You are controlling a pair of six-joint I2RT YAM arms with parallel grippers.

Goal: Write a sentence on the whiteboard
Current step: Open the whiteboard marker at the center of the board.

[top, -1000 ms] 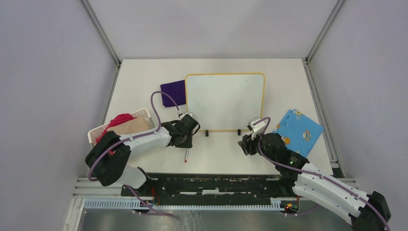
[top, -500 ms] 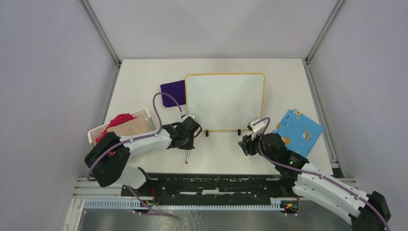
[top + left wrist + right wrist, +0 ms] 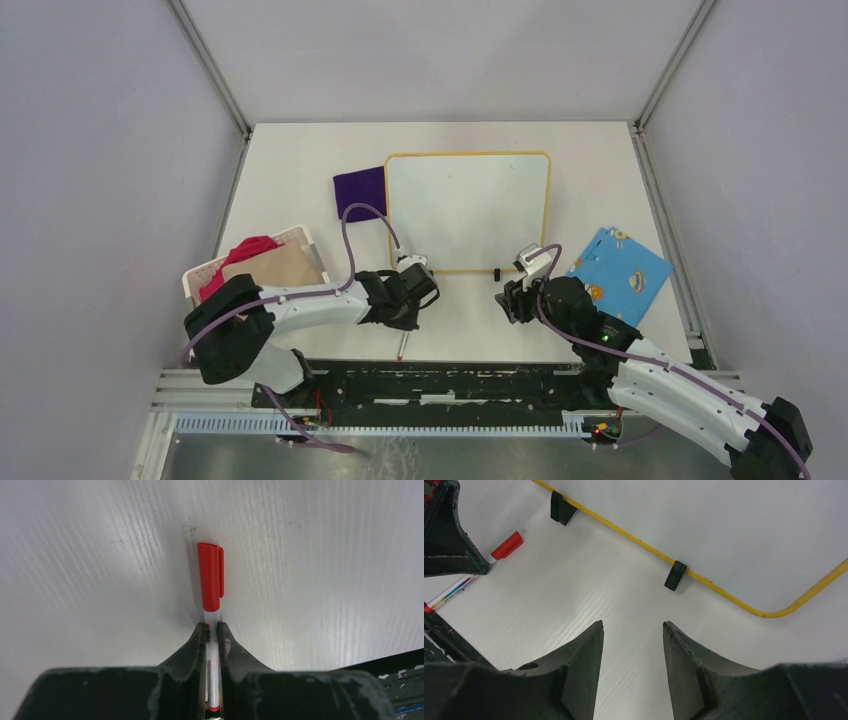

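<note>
The whiteboard (image 3: pixel 467 210) lies flat at the middle of the table, its yellow frame and two black feet toward me. Its face is blank, and no sentence shows on it. In the left wrist view a marker with a red cap (image 3: pixel 210 582) sticks out past my left gripper (image 3: pixel 213 627), which is shut on its white barrel. From above, the left gripper (image 3: pixel 410 303) sits just in front of the board's near-left corner, and the marker's tail (image 3: pixel 401 346) points at the near edge. My right gripper (image 3: pixel 631 625) is open and holds nothing, near the board's right foot (image 3: pixel 674 576).
A purple cloth (image 3: pixel 358 192) lies against the board's left edge. A blue patterned cloth (image 3: pixel 620 272) lies at the right. A white basket (image 3: pixel 300 238) with red and tan cloth stands at the near left. A black rail (image 3: pixel 450 380) runs along the near edge.
My left gripper has shut on the marker and moved right and a little nearer with it, from left of the board's left foot to in front of it. The right arm has not moved.
</note>
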